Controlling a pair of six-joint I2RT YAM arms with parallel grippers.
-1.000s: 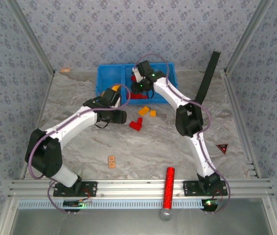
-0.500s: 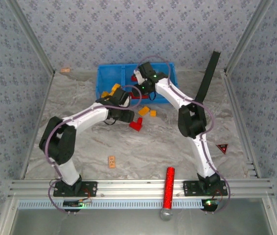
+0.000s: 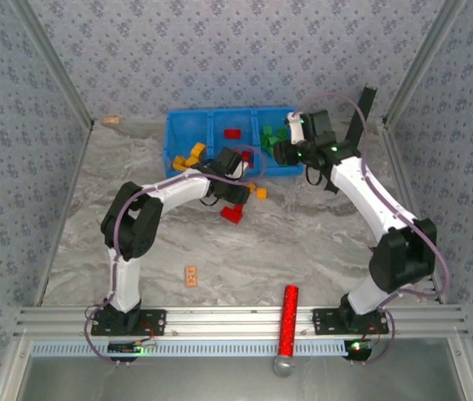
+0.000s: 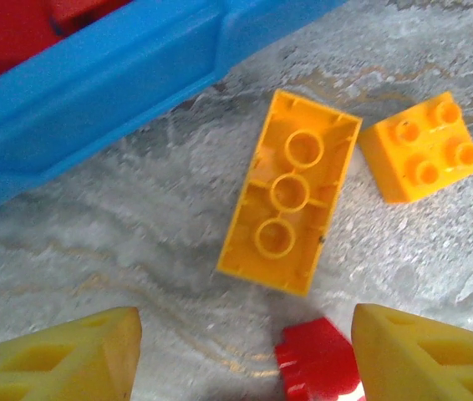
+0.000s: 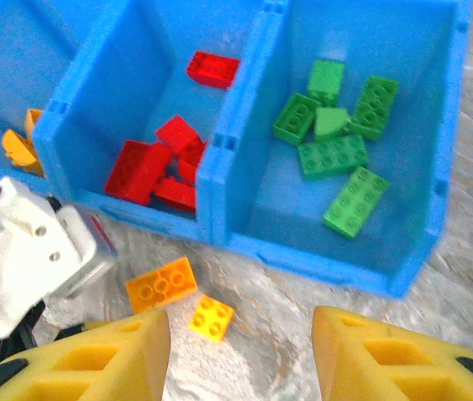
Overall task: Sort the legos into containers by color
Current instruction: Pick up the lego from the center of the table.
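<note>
The legos (image 5: 333, 155) are mostly sorted into the containers (image 5: 220, 159), three joined blue bins at the far side of the table. Green bricks lie in the right bin, red bricks (image 5: 157, 167) in the middle one, and yellow-orange bricks (image 5: 17, 146) in the left one. Four bricks lie on the marbled table just in front of the bins: a long orange brick (image 4: 290, 190) turned studs down, a small square orange brick (image 4: 420, 159) just beside it with studs up, and two red bricks (image 4: 320, 359) a little nearer. The left gripper (image 4: 245, 351) hangs low over these loose bricks. Its yellow fingers (image 4: 61, 355) are spread wide, and one red brick sits between the tips without touching either. The right gripper (image 5: 241, 359) hovers above the right bin with its fingers apart and nothing between them. Near the front of the table, well apart from the bricks, lie a flat tan block (image 3: 190, 275) and a red glittery cylinder (image 3: 287, 320).
</note>
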